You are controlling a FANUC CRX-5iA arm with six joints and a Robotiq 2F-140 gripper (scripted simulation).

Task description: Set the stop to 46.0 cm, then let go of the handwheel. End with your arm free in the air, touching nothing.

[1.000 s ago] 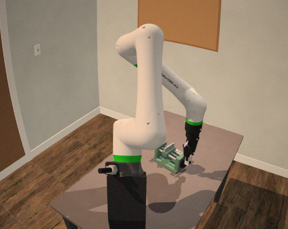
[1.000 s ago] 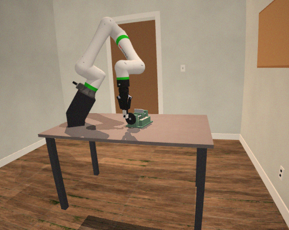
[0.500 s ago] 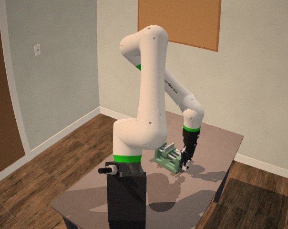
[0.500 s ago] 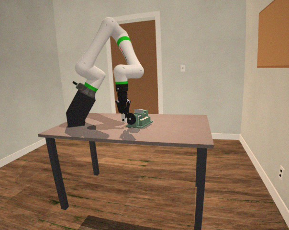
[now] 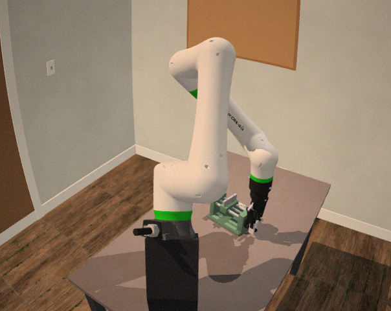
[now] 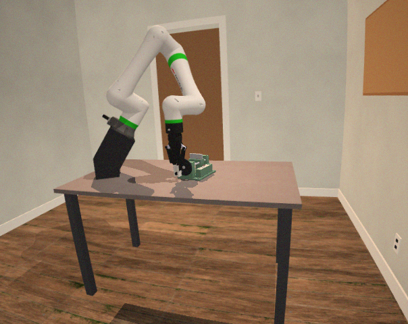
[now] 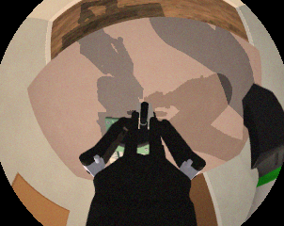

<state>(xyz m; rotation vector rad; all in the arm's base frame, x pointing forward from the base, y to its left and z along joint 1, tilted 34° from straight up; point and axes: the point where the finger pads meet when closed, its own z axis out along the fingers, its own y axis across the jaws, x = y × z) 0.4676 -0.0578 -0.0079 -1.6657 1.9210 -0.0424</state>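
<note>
A green stop fixture (image 5: 226, 222) (image 6: 205, 170) (image 7: 112, 123) stands on the table, with metal rods along it. The stop's upright grey plate (image 5: 230, 199) (image 6: 196, 156) sits toward the end away from the wheel; no scale reading is legible. The black handwheel (image 6: 186, 168) is on the near end face. My gripper (image 5: 253, 229) (image 6: 177, 171) (image 7: 144, 107) points down beside the wheel's rim, on the robot-base side. Its pale fingertips are close together on the wheel's black handle (image 7: 144, 110). The fingers and arm hide part of the wheel in the top view.
The fixture stands on the brown table (image 5: 309, 197) (image 6: 252, 184) (image 7: 62, 94). The black robot pedestal (image 5: 171, 274) (image 6: 111, 156) (image 7: 266, 122) stands at one end of the table. Shadows of the arm fall across the tabletop near the wheel.
</note>
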